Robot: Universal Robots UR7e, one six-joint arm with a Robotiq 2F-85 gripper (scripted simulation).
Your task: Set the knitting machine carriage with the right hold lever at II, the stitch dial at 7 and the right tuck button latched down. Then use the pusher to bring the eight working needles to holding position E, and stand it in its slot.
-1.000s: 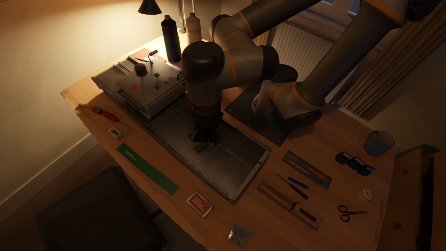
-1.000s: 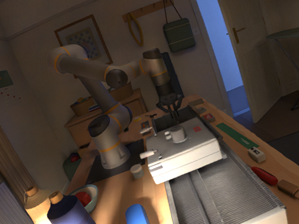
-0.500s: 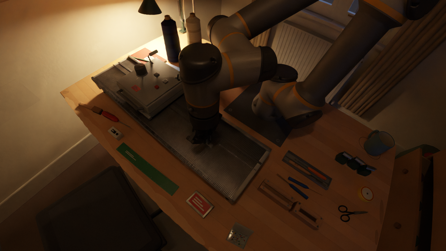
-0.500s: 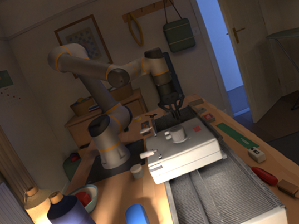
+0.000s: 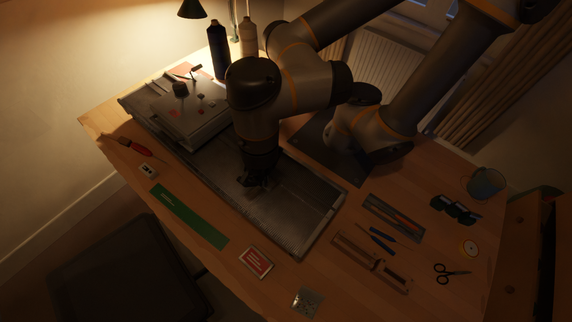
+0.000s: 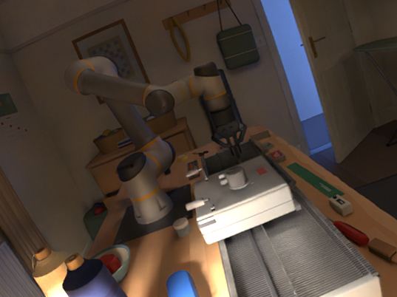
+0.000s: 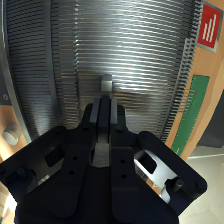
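Note:
The pusher (image 7: 106, 87) is a small grey metal piece that I hold upright in my closed gripper (image 7: 103, 106), low over the middle of the needle bed (image 5: 256, 188). The gripper (image 5: 253, 182) (image 6: 234, 148) stands between the carriage and the far end of the bed. The grey carriage (image 5: 190, 110) (image 6: 239, 196) sits on the bed toward the lamp end, with its round stitch dial (image 5: 180, 89) (image 6: 236, 177) and small buttons (image 5: 201, 111) on top. At the bed's front edge several needles (image 7: 188, 97) stick out over the green ruler. The wooden slot block (image 5: 372, 260) lies on the table beyond the bed's end.
The green ruler (image 5: 189, 216) (image 7: 190, 116) lies along the front of the bed, with a red card (image 5: 256, 261) (image 7: 207, 29) past it. Hand tools (image 5: 382, 238), a tray (image 5: 393, 217), scissors (image 5: 450, 273) and a mug (image 5: 485, 183) fill the table's far end. Yarn cones (image 5: 219, 50) stand behind the carriage.

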